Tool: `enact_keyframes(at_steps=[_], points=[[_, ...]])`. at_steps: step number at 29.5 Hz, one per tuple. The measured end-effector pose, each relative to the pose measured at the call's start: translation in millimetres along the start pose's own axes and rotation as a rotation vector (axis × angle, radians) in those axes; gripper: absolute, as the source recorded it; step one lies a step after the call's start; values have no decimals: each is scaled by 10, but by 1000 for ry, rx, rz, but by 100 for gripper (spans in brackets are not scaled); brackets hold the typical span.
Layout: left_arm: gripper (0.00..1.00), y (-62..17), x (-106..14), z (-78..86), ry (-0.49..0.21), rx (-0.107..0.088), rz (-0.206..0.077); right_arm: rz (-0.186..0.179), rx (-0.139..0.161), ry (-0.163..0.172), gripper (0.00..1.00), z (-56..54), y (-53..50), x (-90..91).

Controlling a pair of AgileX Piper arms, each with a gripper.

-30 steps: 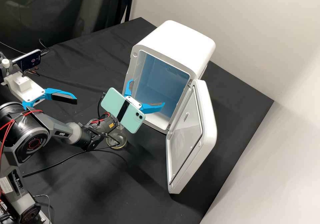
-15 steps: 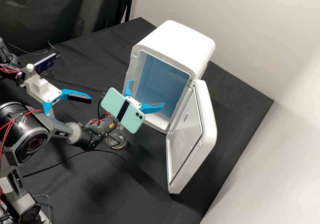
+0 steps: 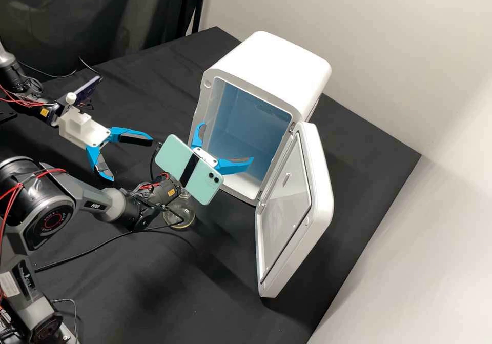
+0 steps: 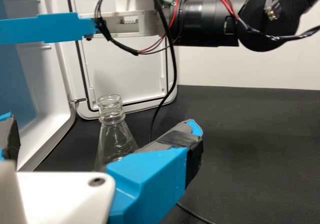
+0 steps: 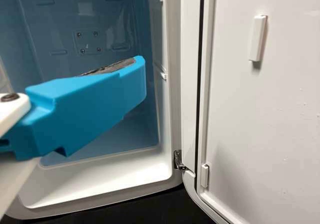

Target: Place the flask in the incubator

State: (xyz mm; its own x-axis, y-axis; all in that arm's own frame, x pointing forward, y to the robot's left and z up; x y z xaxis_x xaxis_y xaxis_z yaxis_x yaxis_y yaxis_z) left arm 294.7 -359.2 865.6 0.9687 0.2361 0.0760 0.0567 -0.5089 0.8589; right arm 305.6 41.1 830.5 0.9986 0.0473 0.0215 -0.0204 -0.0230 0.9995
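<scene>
Jaws apart on both arms; flask on the bench, outside the incubator.

High view: left gripper (image 3: 130,158) hangs over the bench (image 3: 154,282), fingers spread wide, near the flask (image 3: 183,214) but not touching it. Flask stands upright just in front of the incubator (image 3: 271,67), partly hidden behind the right arm's wrist, which carries a mint-green phone (image 3: 189,169). Right gripper (image 3: 225,143) sits at the incubator's mouth, fingers spread, nothing between them. Door (image 3: 292,210) hangs wide open. Left wrist view: flask is clear glass with a narrow neck, between and beyond the left fingers, no contact; the right arm crosses above it. Right wrist view: one blue finger (image 5: 85,103) lies against the blue interior, open door alongside.
</scene>
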Motion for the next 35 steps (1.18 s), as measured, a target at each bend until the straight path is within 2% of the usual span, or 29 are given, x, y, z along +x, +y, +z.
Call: enact_keyframes(at_steps=[6,10,15,21,27,30,35], points=[[100,18,-25,-129,16,17,2,0,0,0,100,0,0,0],[100,21,-36,-249,53,11,6,0,0,0,100,0,0,0],[100,-12,-31,-345,82,4,0,0,0,0,100,0,0,0],[100,-91,-12,-380,91,-3,-24,0,0,0,100,0,0,0],[100,-138,-8,-435,107,-9,-40,0,0,0,100,0,0,0],[100,-159,1,-421,103,-6,-43,0,0,0,100,0,0,0],[100,-178,27,-322,66,1,-33,0,0,0,100,0,0,0]])
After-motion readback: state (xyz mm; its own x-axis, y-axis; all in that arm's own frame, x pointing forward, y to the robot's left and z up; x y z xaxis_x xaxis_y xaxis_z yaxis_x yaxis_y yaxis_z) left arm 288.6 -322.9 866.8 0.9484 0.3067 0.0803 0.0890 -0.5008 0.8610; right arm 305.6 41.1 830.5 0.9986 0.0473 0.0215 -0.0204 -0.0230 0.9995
